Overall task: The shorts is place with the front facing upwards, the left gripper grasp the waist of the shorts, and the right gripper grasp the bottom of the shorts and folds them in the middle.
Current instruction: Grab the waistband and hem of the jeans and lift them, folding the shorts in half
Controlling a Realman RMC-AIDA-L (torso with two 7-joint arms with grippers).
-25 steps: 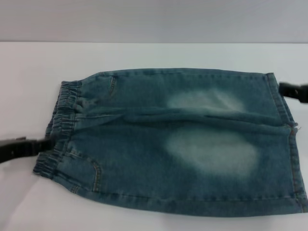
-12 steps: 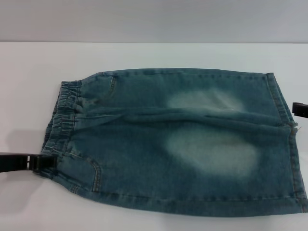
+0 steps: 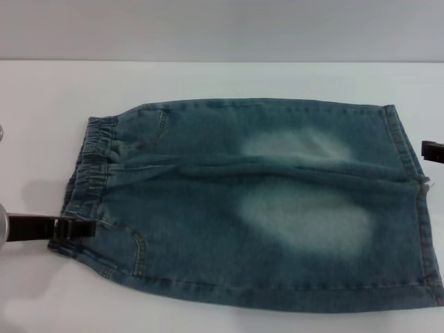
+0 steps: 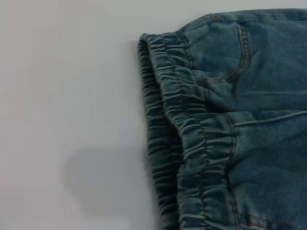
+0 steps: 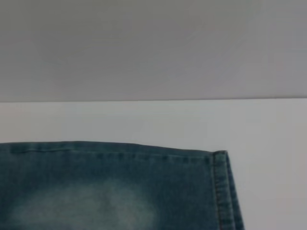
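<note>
The blue denim shorts (image 3: 263, 201) lie flat on the white table (image 3: 229, 80), with pale faded patches on the thighs. The gathered waist (image 3: 87, 180) points left and the bottom hems (image 3: 416, 201) point right. My left gripper (image 3: 75, 227) reaches in from the left edge, its black tip at the near corner of the waist. Only a black bit of my right gripper (image 3: 432, 150) shows at the right edge, beside the far hem. The left wrist view looks down on the ruffled waist (image 4: 192, 134). A far hem corner (image 5: 221, 191) shows low in the right wrist view.
Bare white tabletop (image 3: 41, 104) surrounds the shorts at the left and back. A grey wall (image 3: 222, 28) runs behind the table's far edge. The shorts' near side edge (image 3: 277, 298) lies close to the bottom of the head view.
My left gripper dropped from mid-waist toward the waist's near corner and then edged in to it. My right gripper slid out toward the right edge.
</note>
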